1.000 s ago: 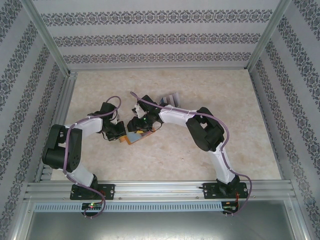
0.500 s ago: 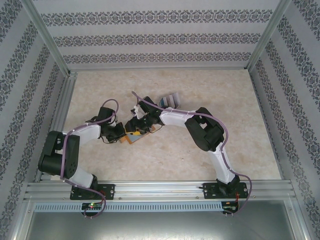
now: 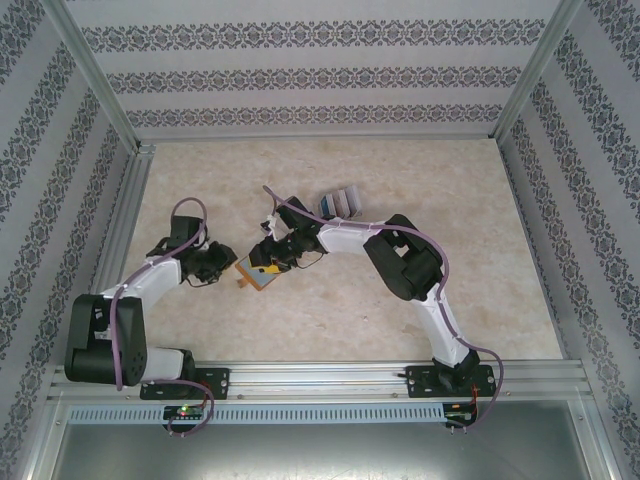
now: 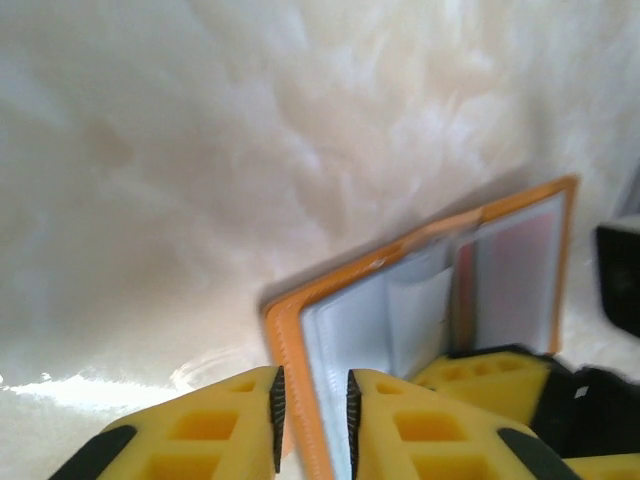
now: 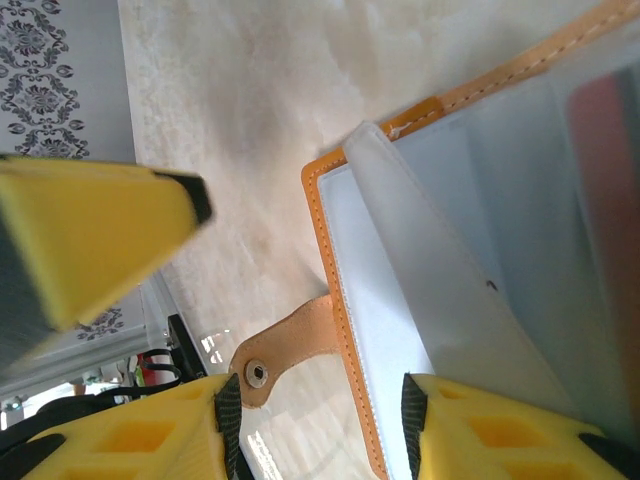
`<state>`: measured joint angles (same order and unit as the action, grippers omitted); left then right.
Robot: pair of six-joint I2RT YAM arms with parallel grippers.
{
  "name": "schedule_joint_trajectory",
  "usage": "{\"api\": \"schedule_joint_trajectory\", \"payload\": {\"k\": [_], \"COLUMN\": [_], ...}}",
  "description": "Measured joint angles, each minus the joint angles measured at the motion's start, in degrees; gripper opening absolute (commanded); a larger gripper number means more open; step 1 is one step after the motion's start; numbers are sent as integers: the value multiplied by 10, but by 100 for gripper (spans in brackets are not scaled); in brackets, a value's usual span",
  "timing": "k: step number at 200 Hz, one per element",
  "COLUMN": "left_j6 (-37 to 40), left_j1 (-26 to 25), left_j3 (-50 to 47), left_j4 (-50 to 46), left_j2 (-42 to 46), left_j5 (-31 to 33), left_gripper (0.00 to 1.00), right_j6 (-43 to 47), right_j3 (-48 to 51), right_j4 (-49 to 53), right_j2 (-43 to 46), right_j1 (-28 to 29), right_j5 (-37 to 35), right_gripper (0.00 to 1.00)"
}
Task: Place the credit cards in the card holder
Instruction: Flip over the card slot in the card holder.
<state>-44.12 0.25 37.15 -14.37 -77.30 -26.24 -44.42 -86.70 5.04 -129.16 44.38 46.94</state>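
The orange card holder lies open on the table, its pale clear pockets facing up. A reddish card sits inside one pocket. My left gripper is just left of it, open by a narrow gap, and nothing is between the pads. My right gripper hangs over the holder, open. It is over the pockets, short of the snap strap, with nothing clamped. More credit cards lie in a small pile behind the right arm.
The beige marbled table is closed in by patterned walls and an aluminium frame. A metal rail runs along the near edge. One yellow finger of the left gripper shows in the right wrist view.
The left arm has drawn back to the left and its jaws have parted slightly, clear of the holder. The right arm has shifted a little.
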Motion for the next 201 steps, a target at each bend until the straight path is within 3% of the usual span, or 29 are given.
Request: {"api": "schedule_joint_trajectory", "payload": {"k": [46, 91, 139, 201], "left_j6": [-14, -17, -18, -2], "left_j1": [17, 16, -16, -32], "left_j3": [98, 144, 211, 218], "left_j4": [-2, 6, 7, -4], "left_j2": [-80, -161, -216, -286], "left_j5": [-64, -127, -157, -164], "left_gripper": [31, 25, 22, 16], "right_j6": [4, 9, 11, 11], "right_j3": [5, 6, 11, 16], "right_j4": [-6, -8, -11, -10], "right_j2": [0, 1, 6, 10], "right_j1": [0, 0, 2, 4], "right_j5": [-1, -2, -12, -21], "right_gripper": [48, 48, 48, 49]}}
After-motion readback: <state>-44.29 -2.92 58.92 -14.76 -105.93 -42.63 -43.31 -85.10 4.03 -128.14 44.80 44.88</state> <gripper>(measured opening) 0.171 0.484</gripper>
